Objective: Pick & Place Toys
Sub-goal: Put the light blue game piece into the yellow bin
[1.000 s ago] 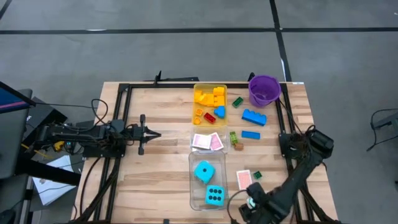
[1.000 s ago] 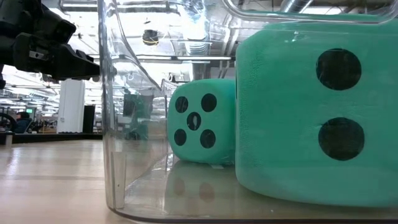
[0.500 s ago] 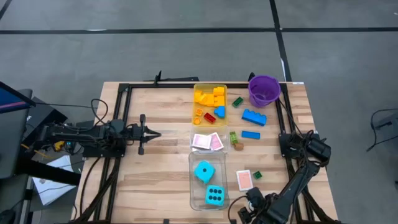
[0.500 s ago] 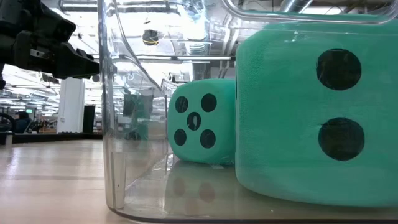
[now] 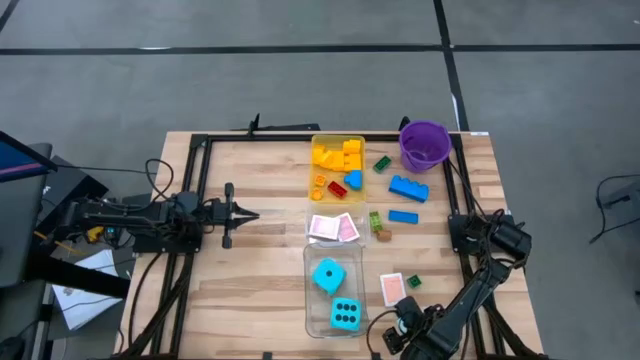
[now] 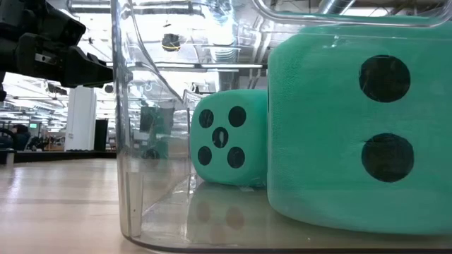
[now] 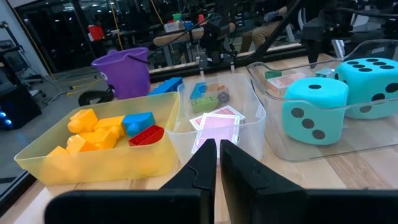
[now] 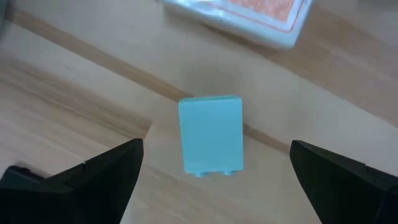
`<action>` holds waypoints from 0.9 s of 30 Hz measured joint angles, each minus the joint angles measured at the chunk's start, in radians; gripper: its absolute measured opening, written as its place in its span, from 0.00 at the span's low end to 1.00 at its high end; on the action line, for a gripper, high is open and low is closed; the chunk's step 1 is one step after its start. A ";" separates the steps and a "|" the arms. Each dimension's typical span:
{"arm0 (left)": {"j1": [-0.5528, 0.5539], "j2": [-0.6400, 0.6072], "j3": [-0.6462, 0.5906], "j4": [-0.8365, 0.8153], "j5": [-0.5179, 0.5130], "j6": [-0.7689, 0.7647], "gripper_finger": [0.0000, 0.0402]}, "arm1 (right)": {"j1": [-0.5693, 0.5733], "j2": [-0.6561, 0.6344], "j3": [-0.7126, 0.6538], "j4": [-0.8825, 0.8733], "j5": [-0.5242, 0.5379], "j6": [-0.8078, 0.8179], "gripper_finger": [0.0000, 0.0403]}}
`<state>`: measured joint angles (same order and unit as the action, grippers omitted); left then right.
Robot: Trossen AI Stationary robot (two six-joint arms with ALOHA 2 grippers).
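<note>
While the right gripper (image 8: 214, 180) is hanging with its jaws wide over a small blue brick (image 8: 211, 135) near a card (image 8: 249, 17), it could tip or push it away. The left gripper (image 7: 217, 157) is waiting, closed.

We count two cyan dice (image 5: 328, 275) in the clear tray (image 5: 311, 300), and two blue bricks (image 5: 408, 187) beside the one purple bucket (image 5: 425, 145). Beyond the clear tray sit two more trays (image 5: 337, 166).
</note>
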<state>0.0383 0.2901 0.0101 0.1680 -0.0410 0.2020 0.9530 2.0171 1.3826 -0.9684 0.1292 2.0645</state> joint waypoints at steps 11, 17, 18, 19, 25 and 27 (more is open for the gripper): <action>0.000 0.000 0.000 0.007 0.000 0.000 0.04 | -0.021 -0.002 -0.051 0.071 -0.030 -0.016 0.87; 0.000 0.000 0.000 0.006 0.000 0.000 0.04 | -0.040 -0.007 -0.071 0.095 -0.049 -0.060 0.72; 0.000 0.000 0.000 0.006 0.000 0.000 0.04 | -0.040 -0.007 -0.072 0.096 -0.050 -0.060 0.70; 0.000 0.000 0.000 0.006 0.000 0.000 0.04 | -0.040 -0.007 -0.072 0.096 -0.049 -0.060 0.69; 0.000 0.000 0.000 0.006 0.000 0.000 0.04 | -0.039 -0.006 -0.073 0.097 -0.044 -0.059 0.57; 0.000 0.000 0.000 0.006 0.000 0.000 0.04 | -0.039 -0.005 -0.073 0.098 -0.043 -0.059 0.52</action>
<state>0.0383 0.2901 0.0101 0.1745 -0.0410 0.2020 0.9141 2.0119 1.3098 -0.8707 0.0857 2.0056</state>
